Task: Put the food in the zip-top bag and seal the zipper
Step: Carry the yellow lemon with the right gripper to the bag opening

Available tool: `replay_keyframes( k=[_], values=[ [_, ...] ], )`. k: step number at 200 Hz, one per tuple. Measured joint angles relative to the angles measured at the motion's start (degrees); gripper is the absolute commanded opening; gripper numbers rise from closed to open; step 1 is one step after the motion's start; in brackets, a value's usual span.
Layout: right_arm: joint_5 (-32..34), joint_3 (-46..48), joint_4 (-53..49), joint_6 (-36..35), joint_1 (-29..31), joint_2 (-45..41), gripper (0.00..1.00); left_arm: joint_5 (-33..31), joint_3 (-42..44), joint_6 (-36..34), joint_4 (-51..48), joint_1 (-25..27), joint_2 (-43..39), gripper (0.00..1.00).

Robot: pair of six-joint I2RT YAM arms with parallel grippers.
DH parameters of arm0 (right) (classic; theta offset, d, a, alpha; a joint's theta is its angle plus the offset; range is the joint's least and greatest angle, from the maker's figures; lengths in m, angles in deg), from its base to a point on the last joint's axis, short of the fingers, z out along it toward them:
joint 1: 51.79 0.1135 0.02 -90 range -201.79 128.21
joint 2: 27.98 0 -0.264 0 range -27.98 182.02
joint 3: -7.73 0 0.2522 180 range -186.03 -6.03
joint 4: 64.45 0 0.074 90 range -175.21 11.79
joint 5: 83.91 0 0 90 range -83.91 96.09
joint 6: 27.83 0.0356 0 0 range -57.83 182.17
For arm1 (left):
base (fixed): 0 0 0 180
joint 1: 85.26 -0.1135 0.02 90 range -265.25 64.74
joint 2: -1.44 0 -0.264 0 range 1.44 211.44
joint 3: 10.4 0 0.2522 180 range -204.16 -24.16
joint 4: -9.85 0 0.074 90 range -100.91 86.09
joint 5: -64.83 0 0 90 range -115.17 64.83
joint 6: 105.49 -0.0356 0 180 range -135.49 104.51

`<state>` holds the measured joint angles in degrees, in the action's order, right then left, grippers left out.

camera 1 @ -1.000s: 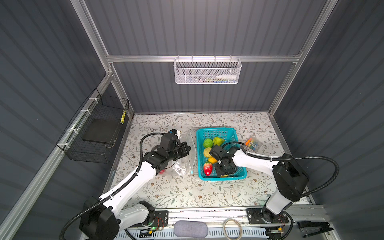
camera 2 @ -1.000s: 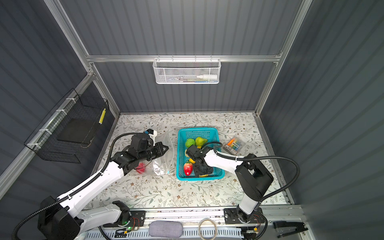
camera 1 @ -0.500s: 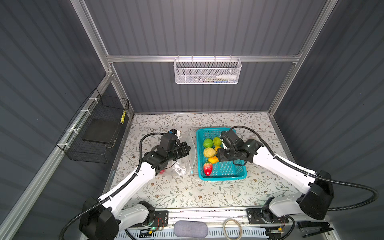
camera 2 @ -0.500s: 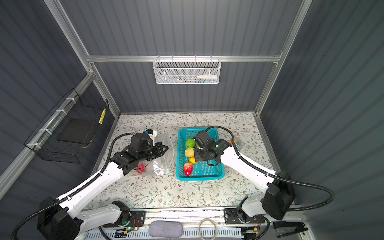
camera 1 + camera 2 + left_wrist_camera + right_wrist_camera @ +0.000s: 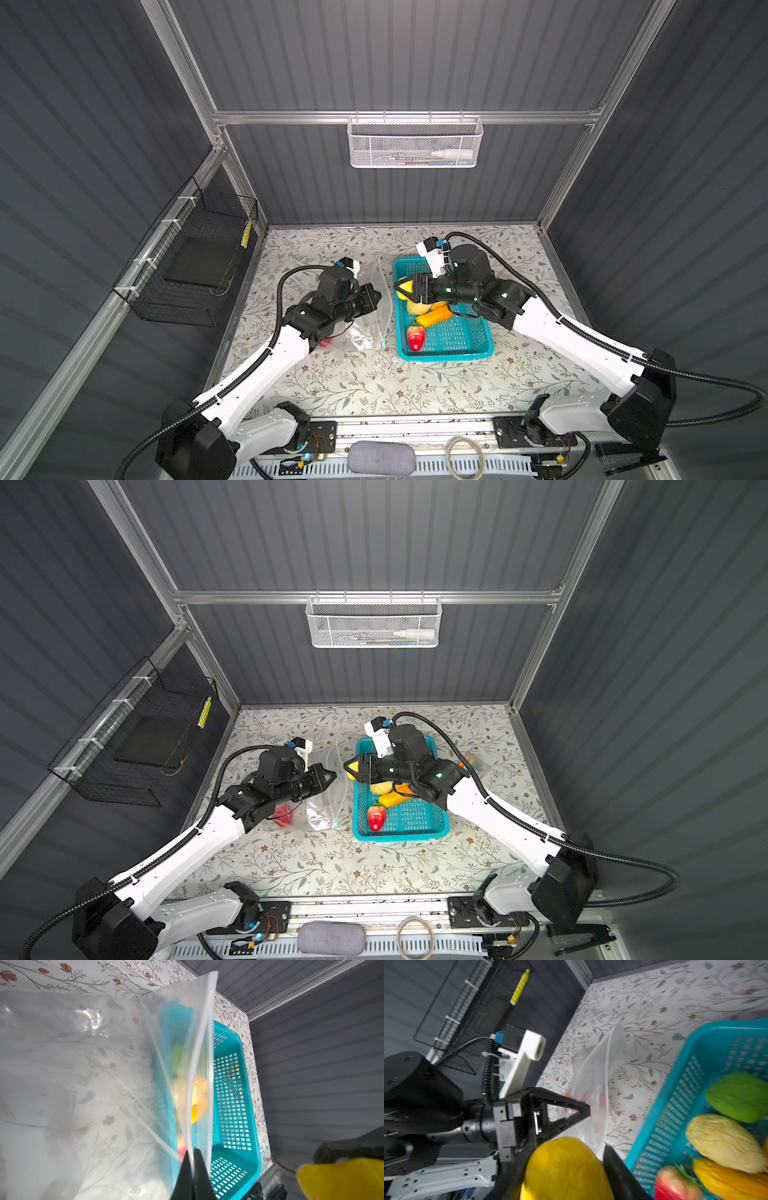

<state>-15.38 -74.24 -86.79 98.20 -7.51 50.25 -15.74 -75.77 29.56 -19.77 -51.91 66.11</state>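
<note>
Two grips | left gripper (image 5: 377, 296) pinched tight on zip-top bag (image 5: 83, 1064) | right gripper (image 5: 400, 287) half-wide, clamping yellow fruit (image 5: 566, 1169)

No words or numbers could be read anywhere. The yellow tag (image 5: 520, 985) on the black wire basket (image 5: 467, 1001), well behind the left gripper (image 5: 585, 1110), was too blurry to show any letters. The white tube (image 5: 451, 153) in the white mesh basket (image 5: 374, 145), far from the right gripper (image 5: 401, 288), was too small to show any print.
</note>
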Motion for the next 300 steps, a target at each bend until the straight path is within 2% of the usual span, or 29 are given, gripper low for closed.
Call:
replay_keyframes(
  k=[37, 97, 160, 300],
  values=[
    [-5.62, 1.29, 11.3, 5.25, 0.57, 4.31, 0.51, 0.44, 0.0, 0.02, -0.02, 0.0, -1.18, 0.0],
    [-8.48, 1.6, 21.49, 9.46, 0.68, 8.39, 0.51, 1.11, 0.0, 0.24, -0.68, 0.0, -2.32, 0.0],
    [-8.09, 3.74, 25.27, 10.29, 0.68, 9.27, 0.5, 1.77, -0.17, 0.87, -3.08, 0.0, -4.15, 0.0],
    [-3.34, 8.09, 23.61, 9.55, 0.5, 7.52, 0.5, 1.97, -1.7, 2.16, -3.93, 0.11, -4.55, 0.0]
  ],
)
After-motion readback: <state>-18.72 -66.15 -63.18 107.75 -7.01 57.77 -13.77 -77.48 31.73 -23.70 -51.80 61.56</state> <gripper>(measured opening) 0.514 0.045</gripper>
